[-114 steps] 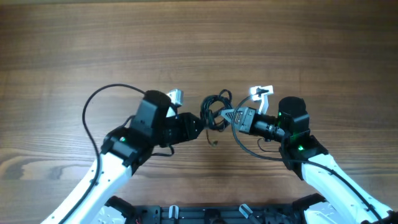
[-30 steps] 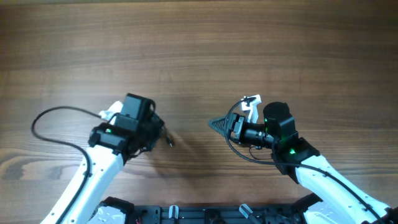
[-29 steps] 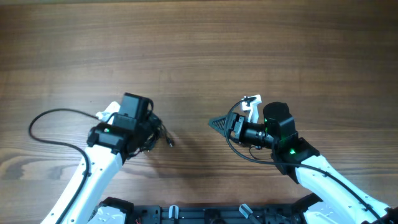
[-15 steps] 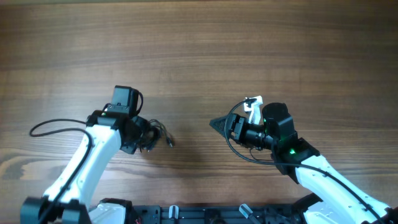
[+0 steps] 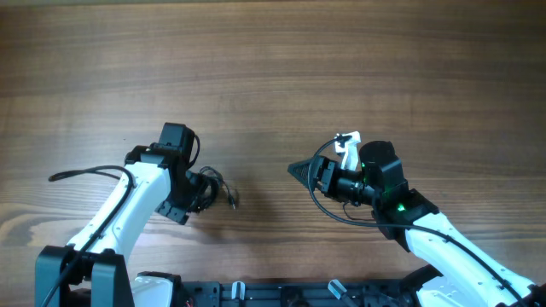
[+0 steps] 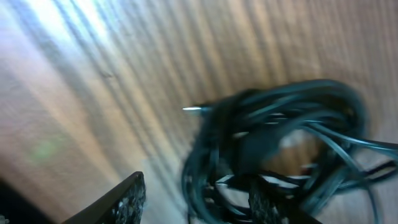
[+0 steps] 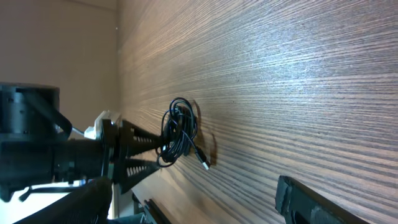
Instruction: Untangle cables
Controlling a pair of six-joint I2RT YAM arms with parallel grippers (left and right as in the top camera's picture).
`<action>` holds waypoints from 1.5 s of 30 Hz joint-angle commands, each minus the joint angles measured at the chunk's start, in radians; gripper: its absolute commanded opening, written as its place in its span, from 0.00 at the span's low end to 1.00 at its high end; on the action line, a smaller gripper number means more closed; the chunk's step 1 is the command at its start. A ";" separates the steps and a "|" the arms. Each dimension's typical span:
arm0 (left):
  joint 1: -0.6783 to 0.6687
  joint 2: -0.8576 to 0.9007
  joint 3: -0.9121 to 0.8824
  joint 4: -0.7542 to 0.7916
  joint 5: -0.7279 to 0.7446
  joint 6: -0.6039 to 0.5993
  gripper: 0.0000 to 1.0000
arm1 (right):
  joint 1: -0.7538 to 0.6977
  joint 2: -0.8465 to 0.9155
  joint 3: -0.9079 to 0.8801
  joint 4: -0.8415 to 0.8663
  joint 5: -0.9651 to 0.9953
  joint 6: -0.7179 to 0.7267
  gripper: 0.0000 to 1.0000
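Wood-grain tabletop (image 5: 273,68), two arms reaching in from the near edge.

The cables (image 5: 215,182) are left of centre, bunched in one small dark knotted coil that lies flat on the wood. One short strand trails out of the coil toward the right and ends in a tiny plug (image 5: 233,201) resting on the tabletop just beside the bundle.

The left pincer (image 5: 207,187) is down at the coil, pointing almost straight down. From its own wrist camera the picture is blurred. The jaws stand part-way apart and the near side of the coil (image 6: 280,137) sits between and around them. One fingertip (image 6: 132,198) has bare wood showing between it and the strands, while the other is in among the loops. I cannot tell whether the strands are actually pinched.

The right pincer (image 5: 296,169) is right of centre, raised above the table and slanting down, aimed left at the coil and well apart from it. Its jaws are spread wide with only bare wood between them. From that wrist's camera the coil (image 7: 179,129) shows at the tips of the left pincer across the tabletop.

A thicker black lead (image 5: 85,173) from the left arm curves out along the wood to the far left.
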 commanded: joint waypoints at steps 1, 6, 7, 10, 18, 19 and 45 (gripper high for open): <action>0.001 0.010 0.010 -0.010 -0.040 -0.010 0.54 | 0.005 0.001 0.005 0.002 0.025 -0.018 0.87; 0.001 0.010 0.006 0.021 -0.040 -0.010 0.50 | 0.005 0.001 0.005 -0.002 0.025 -0.018 0.87; 0.001 0.010 -0.002 0.041 -0.040 -0.011 0.50 | 0.005 0.001 0.005 -0.002 0.025 -0.017 0.87; 0.001 0.010 -0.035 0.097 -0.013 -0.024 0.46 | 0.005 0.001 0.005 -0.003 0.024 -0.017 0.87; 0.001 0.010 -0.127 0.163 0.010 -0.029 0.28 | 0.005 0.001 0.005 -0.013 0.024 -0.007 0.87; 0.001 0.010 -0.128 0.163 0.009 -0.029 0.22 | 0.005 0.001 0.005 -0.015 0.024 0.003 0.87; 0.001 -0.268 0.053 0.389 0.343 0.330 0.04 | -0.022 -0.072 0.022 0.142 -0.368 -0.130 0.88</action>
